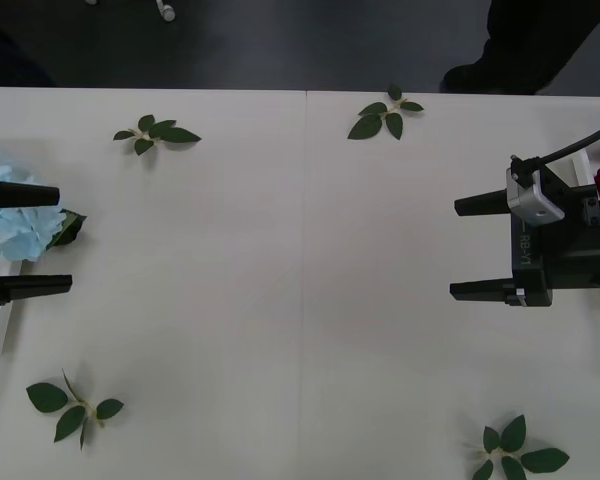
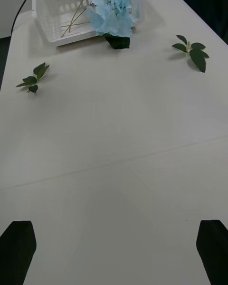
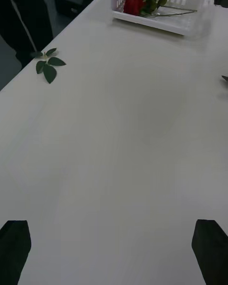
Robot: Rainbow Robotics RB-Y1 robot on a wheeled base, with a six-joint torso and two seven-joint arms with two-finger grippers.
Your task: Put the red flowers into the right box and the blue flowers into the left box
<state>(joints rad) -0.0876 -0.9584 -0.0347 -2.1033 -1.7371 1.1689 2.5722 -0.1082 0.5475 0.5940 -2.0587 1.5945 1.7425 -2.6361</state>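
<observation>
fluffy blue flowers (image 2: 112,10) in ribbed white left box (image 2: 47,14)

Four loose green leaf sprigs lie on the white table (image 1: 300,300) around me: one (image 1: 156,133) far-left, one (image 1: 385,113) far-right, one (image 1: 73,408) near-left, one (image 1: 515,453) near-right of my fingers.
</observation>
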